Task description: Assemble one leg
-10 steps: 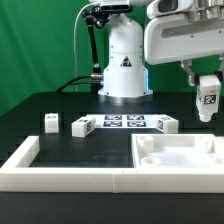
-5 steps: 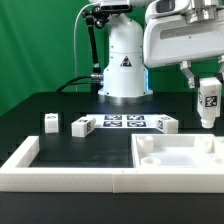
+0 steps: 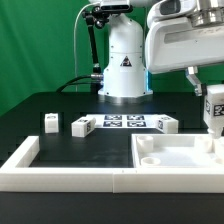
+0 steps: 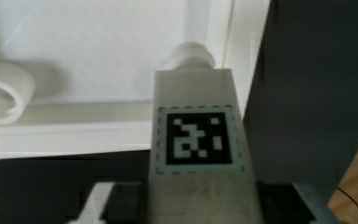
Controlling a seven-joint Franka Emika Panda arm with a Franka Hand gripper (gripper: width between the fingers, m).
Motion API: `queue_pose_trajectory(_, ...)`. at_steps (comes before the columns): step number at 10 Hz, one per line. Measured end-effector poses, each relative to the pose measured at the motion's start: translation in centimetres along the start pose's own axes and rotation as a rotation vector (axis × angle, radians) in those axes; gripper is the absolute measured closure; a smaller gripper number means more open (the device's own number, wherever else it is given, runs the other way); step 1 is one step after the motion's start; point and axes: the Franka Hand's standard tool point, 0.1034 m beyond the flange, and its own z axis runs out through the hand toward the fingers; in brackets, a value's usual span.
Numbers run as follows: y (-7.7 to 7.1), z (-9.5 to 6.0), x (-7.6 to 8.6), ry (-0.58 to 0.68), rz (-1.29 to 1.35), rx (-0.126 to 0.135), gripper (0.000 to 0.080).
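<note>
Clamping the leg [image 3: 214, 110] over the panel [image 3: 185, 165], the end effector [image 4: 194, 205] hangs; only the exterior view shows spare legs [image 3: 81, 125]

One leg [image 3: 214, 108]: short white plastic post, black-and-white square tag on one face, held upright, raised over the panel [image 3: 185, 152].

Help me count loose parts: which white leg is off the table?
The leg at the exterior view's right edge, held upright in the pincer; the other three legs rest on the table.
</note>
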Motion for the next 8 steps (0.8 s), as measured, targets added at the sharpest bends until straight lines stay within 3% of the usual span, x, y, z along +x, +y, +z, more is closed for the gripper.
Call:
queue_pose_trajectory(5, 0.0, 0.9, 0.4, 0.027, -0.004, 0.000, 0.0509)
queue_pose_trajectory(8, 0.4, 2.1, 2.3, 0.038, -0.056, 0.005, 0.0509)
